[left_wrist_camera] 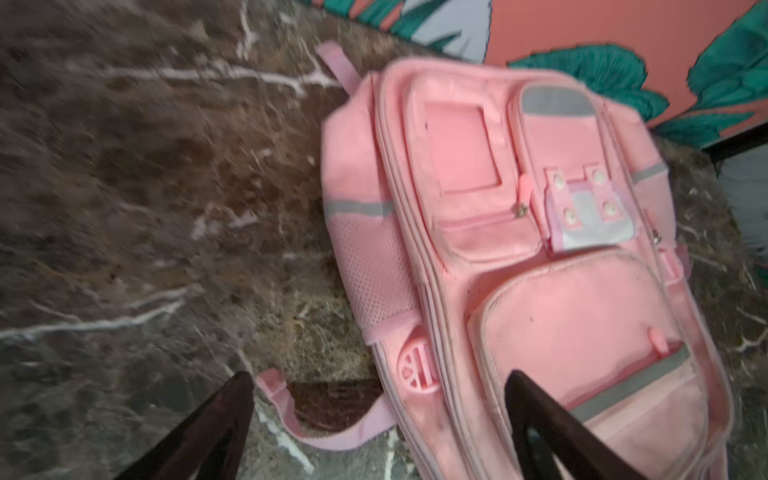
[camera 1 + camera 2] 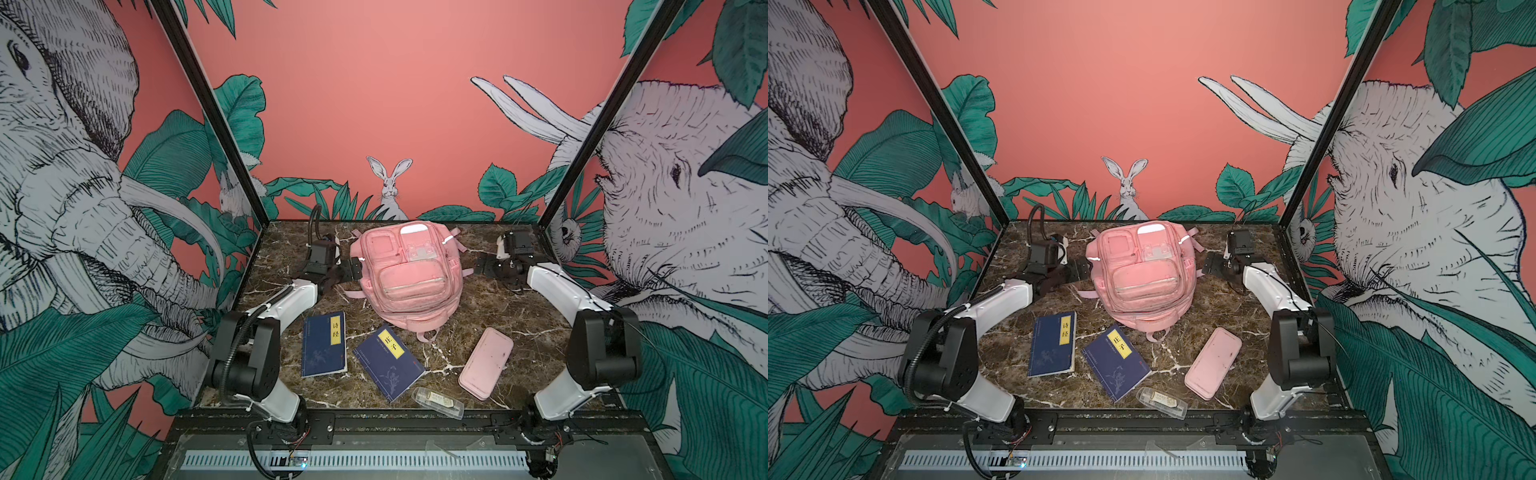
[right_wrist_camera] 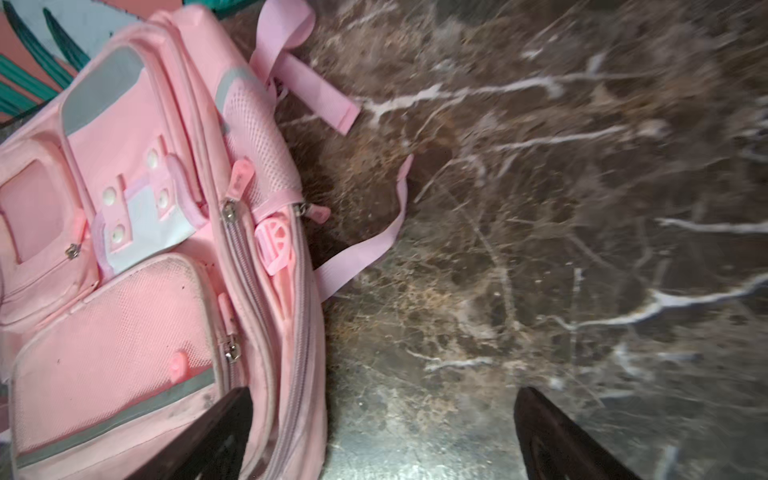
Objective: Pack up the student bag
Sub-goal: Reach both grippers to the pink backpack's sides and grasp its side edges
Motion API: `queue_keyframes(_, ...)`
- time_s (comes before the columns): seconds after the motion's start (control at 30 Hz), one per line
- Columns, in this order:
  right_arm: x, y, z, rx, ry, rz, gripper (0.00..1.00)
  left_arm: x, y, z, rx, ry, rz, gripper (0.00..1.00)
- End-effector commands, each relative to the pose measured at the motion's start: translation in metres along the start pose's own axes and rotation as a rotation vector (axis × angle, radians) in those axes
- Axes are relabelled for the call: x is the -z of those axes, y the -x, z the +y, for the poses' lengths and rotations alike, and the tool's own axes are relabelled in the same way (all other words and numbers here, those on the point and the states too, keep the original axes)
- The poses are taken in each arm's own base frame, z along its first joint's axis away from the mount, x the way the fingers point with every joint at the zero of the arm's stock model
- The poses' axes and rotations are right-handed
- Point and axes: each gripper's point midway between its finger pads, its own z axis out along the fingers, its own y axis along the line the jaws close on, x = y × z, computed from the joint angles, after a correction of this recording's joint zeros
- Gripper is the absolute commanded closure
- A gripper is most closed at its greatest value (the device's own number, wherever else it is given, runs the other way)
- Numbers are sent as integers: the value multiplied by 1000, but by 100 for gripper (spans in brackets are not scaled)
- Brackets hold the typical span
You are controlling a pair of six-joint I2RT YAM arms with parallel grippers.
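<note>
Bag (image 2: 405, 276) between left tool (image 2: 354, 269), right tool (image 2: 482, 266)

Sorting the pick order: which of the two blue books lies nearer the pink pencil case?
The askew blue book, in front of the pink backpack. The other blue book lies straighter and farther left, away from the pencil case.

Student bag (image 2: 405, 274) is lying centre-rear on the table (image 2: 519, 324), w/ left gripper (image 2: 353, 268) sitting at its left side & right gripper (image 2: 482, 266) near its right. Left book (image 2: 324, 344) & right book (image 2: 388, 363) are lying in front, pencil case (image 2: 486, 363) front-right, small case (image 2: 437, 402) sitting btwn right book & pencil case.
</note>
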Motion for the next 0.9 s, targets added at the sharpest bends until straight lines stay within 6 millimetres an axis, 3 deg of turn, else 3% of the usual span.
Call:
queue_keyframes(0.0, -8, -7, 24, -17, 114, 73, 5, 4, -24, -22, 57, -70, 120, 8)
queue_keyframes(0.2, -36, -5, 40, -43, 157, 141, 13, -3, -62, -22, 67, -51, 219, 11)
queue_keyframes(0.47, -57, -13, 47, -53, 171, 185, 17, -9, -96, -26, 102, -90, 291, 16)
queue_keyframes(0.7, -71, -26, 49, -88, 199, 217, 28, -22, -107, -26, 130, -112, 316, 17)
queue_keyframes(0.87, -74, -34, 54, -89, 219, 235, 40, -36, -105, -31, 155, -138, 328, 31)
